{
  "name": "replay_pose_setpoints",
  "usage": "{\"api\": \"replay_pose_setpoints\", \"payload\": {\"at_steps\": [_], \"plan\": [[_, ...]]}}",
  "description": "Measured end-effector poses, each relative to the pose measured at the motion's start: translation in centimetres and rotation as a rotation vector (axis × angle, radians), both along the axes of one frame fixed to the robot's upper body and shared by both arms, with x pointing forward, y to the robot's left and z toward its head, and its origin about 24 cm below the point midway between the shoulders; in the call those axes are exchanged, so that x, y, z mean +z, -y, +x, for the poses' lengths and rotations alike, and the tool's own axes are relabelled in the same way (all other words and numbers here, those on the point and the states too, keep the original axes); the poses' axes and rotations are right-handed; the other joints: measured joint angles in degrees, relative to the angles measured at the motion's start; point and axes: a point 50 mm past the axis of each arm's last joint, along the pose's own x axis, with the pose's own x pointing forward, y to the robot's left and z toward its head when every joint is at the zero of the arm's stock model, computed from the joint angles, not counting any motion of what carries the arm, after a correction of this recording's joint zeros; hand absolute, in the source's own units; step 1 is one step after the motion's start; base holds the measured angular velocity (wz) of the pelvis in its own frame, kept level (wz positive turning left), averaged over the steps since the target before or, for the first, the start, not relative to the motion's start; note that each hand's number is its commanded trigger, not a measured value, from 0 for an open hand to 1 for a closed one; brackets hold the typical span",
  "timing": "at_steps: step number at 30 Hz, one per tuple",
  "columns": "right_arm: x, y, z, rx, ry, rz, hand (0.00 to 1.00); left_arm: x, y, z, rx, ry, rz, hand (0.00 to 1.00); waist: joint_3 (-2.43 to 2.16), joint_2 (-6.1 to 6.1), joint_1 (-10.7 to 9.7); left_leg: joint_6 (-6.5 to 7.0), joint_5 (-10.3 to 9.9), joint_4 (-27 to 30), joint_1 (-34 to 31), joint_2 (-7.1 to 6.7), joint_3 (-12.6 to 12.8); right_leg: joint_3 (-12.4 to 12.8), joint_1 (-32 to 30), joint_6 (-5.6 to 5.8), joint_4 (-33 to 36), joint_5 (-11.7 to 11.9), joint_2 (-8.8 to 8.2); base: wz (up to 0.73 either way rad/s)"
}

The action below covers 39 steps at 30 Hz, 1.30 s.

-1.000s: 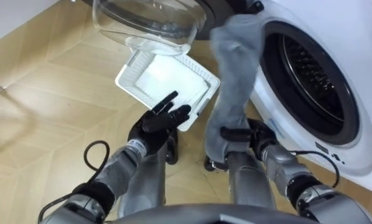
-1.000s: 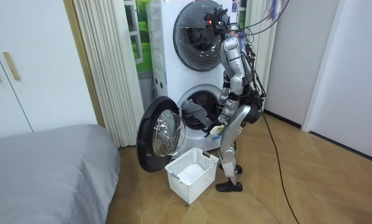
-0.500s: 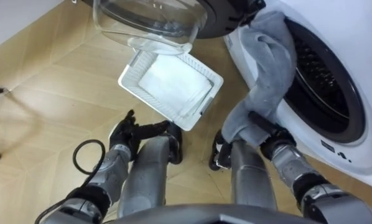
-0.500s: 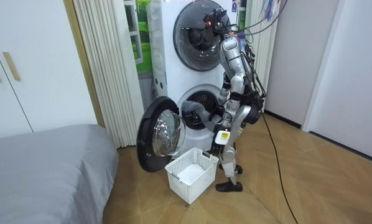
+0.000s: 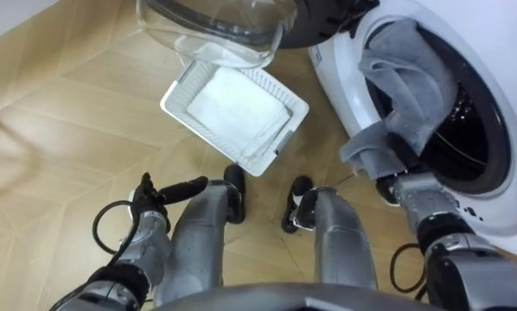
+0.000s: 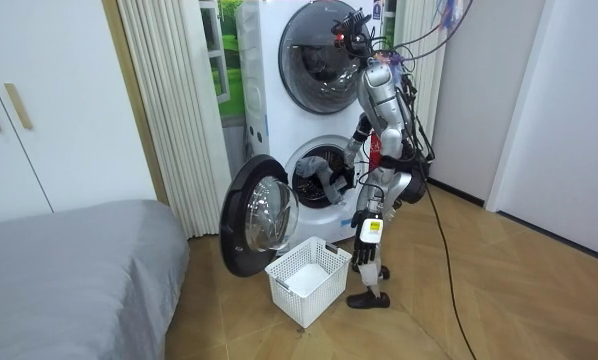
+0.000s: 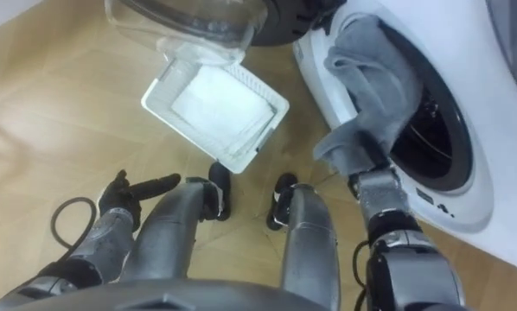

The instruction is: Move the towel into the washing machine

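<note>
Standing off to the side here. The robot is planted right in front of the washing machine (image 5: 501, 112), the lower one of a stacked pair, with another machine (image 6: 314, 45) sitting on top of it. The round door (image 5: 215, 26) is swung wide open towards the room view's left.

The right hand (image 5: 398, 168) is up at the lower edge of the drum opening. Its fingers are curled into the bottom end of the grey towel (image 5: 405, 73), and the cloth bunches over them, so only the dark tips poke out. The towel runs up from that grip and over the rim of the opening. Its top part is already hanging inside the dark drum, while the bottom end is still outside at the hand. So it's about half in.

The left hand (image 5: 155, 194) is down low beside the robot's left leg and has nothing in it. Its fingers (image 5: 189, 184) are stretched out loose, pointing across toward the legs and touching nothing.

The white laundry basket (image 5: 280, 138) sits on the wooden floor (image 5: 68, 112) just in front of the robot's feet, partly under the open door. It looks empty from here. A bed (image 6: 69, 260) with a grey cover fills the near corner at the room view's left, well apart from all this.
</note>
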Motion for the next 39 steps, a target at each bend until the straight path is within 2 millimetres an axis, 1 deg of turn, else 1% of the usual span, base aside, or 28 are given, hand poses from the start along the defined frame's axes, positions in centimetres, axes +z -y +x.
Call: {"api": "replay_pose_setpoints", "payload": {"at_steps": [2, 3, 4, 5, 6, 7, 11, 15, 18, 21, 22, 23, 24, 27, 33, 39], "plan": [[1.0, 1.6, 0.5, -0.043, -0.015, -0.029, 1.00, 0.0, -0.3, -0.3, -0.014, -0.008, 0.038, 0.00, 0.03, -0.40, -0.6, 0.34, 0.0, 0.0, -0.2, -0.01, 0.8, 0.6, -0.6, 0.28, 0.2, 0.1, -0.10, -0.07], [1.3, 2.0, 0.6, -0.057, -0.017, -0.037, 1.00, 0.0, -0.4, -0.3, -0.014, -0.008, 0.042, 0.00, 0.06, -0.49, -0.6, 0.41, -0.1, 0.0, -0.3, 0.00, 0.9, 0.7, -0.7, 0.31, 0.3, 0.1, -0.09, -0.09], [1.9, 3.0, 0.8, -0.084, -0.025, -0.054, 1.00, 0.1, -0.5, -0.2, -0.012, -0.005, 0.048, 0.00, 0.05, -0.57, -0.7, 0.54, -0.2, 0.2, -0.6, 0.00, 1.0, 0.7, -1.0, 0.32, 0.4, 0.1, -0.09, -0.03], [2.6, 3.7, 1.0, -0.100, -0.029, -0.073, 1.00, 0.2, -0.8, 0.0, -0.015, 0.007, 0.059, 0.00, -0.01, -0.90, -0.7, 0.55, -0.2, 0.3, -1.0, 0.02, 1.1, 0.8, -1.4, 0.33, 0.6, 0.2, -0.11, 0.00], [2.9, 4.0, 1.2, -0.112, -0.023, -0.068, 1.00, 0.4, -1.0, 0.1, -0.014, 0.013, 0.062, 0.00, 0.03, -1.05, -0.7, 0.55, -0.2, 0.4, -1.2, 0.07, 1.1, 0.8, -1.7, 0.33, 0.7, 0.2, -0.12, -0.03], [3.3, 3.8, 1.6, -0.133, -0.018, -0.039, 1.00, 0.6, -1.2, 0.4, -0.011, 0.025, 0.067, 0.00, 0.10, -1.24, -0.7, 0.58, -0.2, 0.6, -1.5, 0.19, 1.4, 0.9, -2.0, 0.31, 0.9, 0.2, -0.12, 0.00], [4.1, 4.2, 2.3, -0.181, -0.030, -0.013, 1.00, 0.8, -1.3, 0.7, -0.028, 0.042, 0.087, 0.00, 0.11, -1.26, -1.0, 0.81, -0.1, 0.2, -1.6, 0.21, 2.4, 1.1, -2.5, 0.35, 1.0, 0.2, -0.39, 0.00], [4.4, 4.1, 2.5, -0.204, -0.042, 0.008, 1.00, 0.9, -1.4, 0.8, -0.031, 0.045, 0.091, 0.00, 0.11, -1.26, -1.4, 0.87, -0.1, 0.1, -1.7, 0.12, 2.5, 1.2, -2.7, 0.56, 1.0, 0.0, -0.48, 0.00], [4.8, 4.1, 2.9, -0.222, -0.042, 0.034, 1.00, 0.9, -1.7, 0.8, -0.033, 0.047, 0.095, 0.00, 0.11, -1.25, -2.1, 0.94, -0.1, 0.1, -2.1, 0.10, 2.5, 1.1, -3.0, 0.65, 1.1, 0.0, -0.53, 0.02], [4.8, 4.1, 2.8, -0.241, -0.046, 0.044, 1.00, 0.9, -1.6, 0.8, -0.038, 0.049, 0.090, 0.00, 0.11, -1.24, -2.1, 0.97, -0.1, 0.1, -2.2, 0.03, 2.5, 1.1, -3.0, 0.75, 1.1, -0.1, -0.57, 0.00], [4.8, 4.1, 2.8, -0.248, -0.048, 0.049, 0.70, 0.9, -1.6, 0.8, -0.038, 0.049, 0.089, 0.00, 0.11, -1.25, -2.1, 0.97, -0.1, 0.1, -2.2, 0.02, 2.5, 1.1, -3.0, 0.77, 1.1, -0.1, -0.57, 0.00], [4.8, 4.1, 2.8, -0.257, -0.049, 0.058, 0.53, 0.9, -1.6, 0.8, -0.039, 0.049, 0.089, 0.00, 0.11, -1.24, -2.1, 0.97, -0.1, 0.1, -2.2, 0.00, 2.5, 1.1, -3.0, 0.77, 1.2, -0.2, -0.60, 0.00], [4.8, 4.1, 2.8, -0.262, -0.048, 0.060, 0.00, 0.9, -1.6, 0.8, -0.039, 0.049, 0.089, 0.00, 0.11, -1.24, -2.1, 0.99, -0.1, 0.1, -2.2, 0.00, 2.5, 1.1, -3.0, 0.77, 1.2, -0.2, -0.62, 0.00], [4.8, 4.1, 2.8, -0.273, -0.055, 0.070, 0.00, 0.9, -1.6, 0.8, -0.043, 0.051, 0.087, 0.00, 0.11, -1.24, -2.0, 1.03, -0.2, 0.2, -2.2, -0.02, 2.5, 1.1, -3.1, 0.80, 1.3, -0.3, -0.61, 0.00], [5.2, 4.6, 2.9, -0.369, -0.020, 0.129, 0.00, 1.0, -1.7, 0.8, -0.056, 0.053, 0.083, 0.00, 0.10, -1.20, -1.6, 1.03, -0.2, 0.1, -2.4, 0.04, 2.5, 1.0, -3.2, 0.80, 1.2, -0.3, -0.62, 0.00], [5.4, 4.8, 3.2, -0.416, 0.007, 0.160, 0.00, 1.0, -1.3, 1.1, -0.080, 0.056, 0.082, 0.00, 0.13, -1.14, -1.4, 1.03, -0.2, 0.0, -2.4, 0.09, 2.6, 1.1, -3.2, 0.78, 1.0, -0.3, -0.46, 0.00]]}}
